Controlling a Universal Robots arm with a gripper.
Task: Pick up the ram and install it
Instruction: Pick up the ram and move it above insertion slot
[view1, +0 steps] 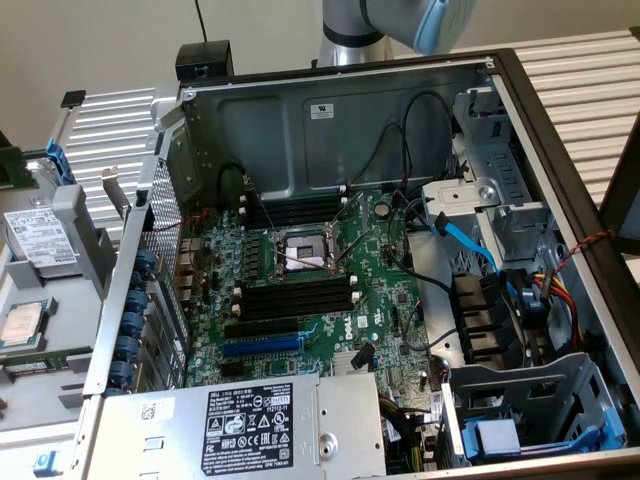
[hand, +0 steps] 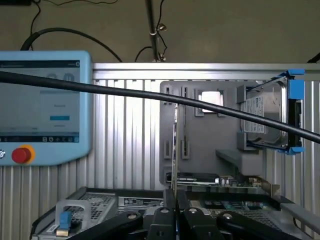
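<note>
Near the grey rack (hand: 210, 130), hand (hand: 175, 202) clamped on the ram (hand: 175, 150); narrow pinch; stick could tilt, then jam against memory slots (view1: 300, 296).

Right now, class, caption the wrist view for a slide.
Shut gripper holding the ram edge-on, teach pendant and hard drive behind.

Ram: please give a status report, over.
Gripper: jaws shut on the ram, held edge-on. Memory slots look empty. Black cable crosses in front of the wrist camera.
</note>
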